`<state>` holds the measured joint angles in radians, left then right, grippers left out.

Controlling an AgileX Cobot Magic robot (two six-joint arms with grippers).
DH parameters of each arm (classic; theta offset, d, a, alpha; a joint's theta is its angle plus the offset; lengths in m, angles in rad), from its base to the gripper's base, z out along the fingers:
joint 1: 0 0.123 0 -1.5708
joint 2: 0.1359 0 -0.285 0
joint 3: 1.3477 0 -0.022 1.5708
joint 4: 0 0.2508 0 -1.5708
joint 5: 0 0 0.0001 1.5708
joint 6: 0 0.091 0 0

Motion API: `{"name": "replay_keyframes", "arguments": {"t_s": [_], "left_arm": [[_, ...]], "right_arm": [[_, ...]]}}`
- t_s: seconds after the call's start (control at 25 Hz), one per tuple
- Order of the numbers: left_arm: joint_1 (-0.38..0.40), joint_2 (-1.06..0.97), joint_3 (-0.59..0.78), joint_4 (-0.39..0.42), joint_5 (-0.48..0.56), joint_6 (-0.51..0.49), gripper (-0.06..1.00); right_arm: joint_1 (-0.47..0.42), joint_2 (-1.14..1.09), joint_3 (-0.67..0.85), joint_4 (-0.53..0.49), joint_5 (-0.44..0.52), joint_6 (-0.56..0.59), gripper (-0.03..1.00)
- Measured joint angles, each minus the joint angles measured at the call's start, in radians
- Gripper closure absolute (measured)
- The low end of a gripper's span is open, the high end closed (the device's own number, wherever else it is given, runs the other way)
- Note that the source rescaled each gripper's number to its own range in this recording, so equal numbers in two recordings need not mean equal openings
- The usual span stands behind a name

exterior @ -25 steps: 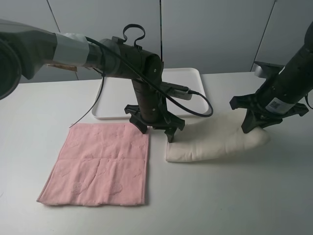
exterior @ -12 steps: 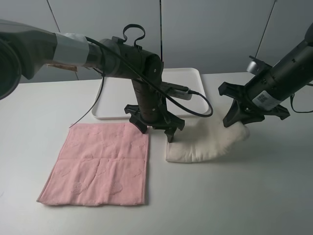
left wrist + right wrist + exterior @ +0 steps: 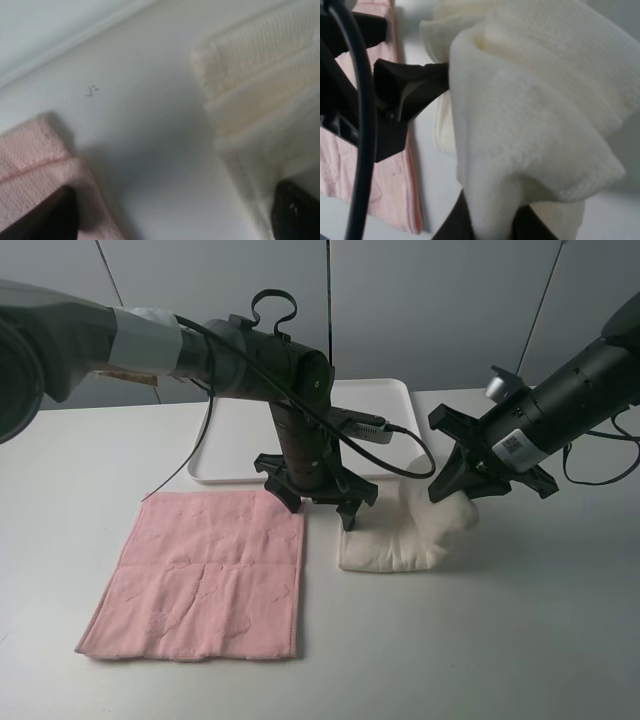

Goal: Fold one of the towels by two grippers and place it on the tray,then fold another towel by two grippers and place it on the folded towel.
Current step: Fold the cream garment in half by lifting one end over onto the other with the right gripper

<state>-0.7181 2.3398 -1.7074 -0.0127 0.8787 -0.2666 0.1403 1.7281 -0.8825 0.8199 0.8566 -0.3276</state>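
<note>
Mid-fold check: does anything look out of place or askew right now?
The cream towel is bunched into a crumpled hump where the right end effector pinches its end, not a flat fold. The left end effector stands open at its other end.

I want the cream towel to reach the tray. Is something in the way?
Yes. The left gripper stands open at the cream towel's left end, in front of the white tray, and its black cable loops above the tray's near corner. The right gripper holds the other end.

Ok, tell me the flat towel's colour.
The flat towel is pale pink; exterior high view shows it best.
</note>
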Motion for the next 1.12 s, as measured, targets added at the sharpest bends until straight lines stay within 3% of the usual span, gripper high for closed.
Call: {"name": "replay_keyframes", "arguments": {"t_s": [0.48,0.76,1.12], "left_arm": [[0.000,0.000,0.000,0.000,0.000,0.002,-0.05],[0.000,0.000,0.000,-0.004,0.000,0.004,-0.05],[0.000,0.000,0.000,-0.014,0.000,0.004,-0.05]], "right_arm": [[0.000,0.027,0.000,0.056,-0.080,-0.052,0.88],[0.074,0.029,0.000,0.086,-0.144,-0.068,0.88],[0.080,0.029,0.006,0.109,-0.192,-0.074,0.86]]}}
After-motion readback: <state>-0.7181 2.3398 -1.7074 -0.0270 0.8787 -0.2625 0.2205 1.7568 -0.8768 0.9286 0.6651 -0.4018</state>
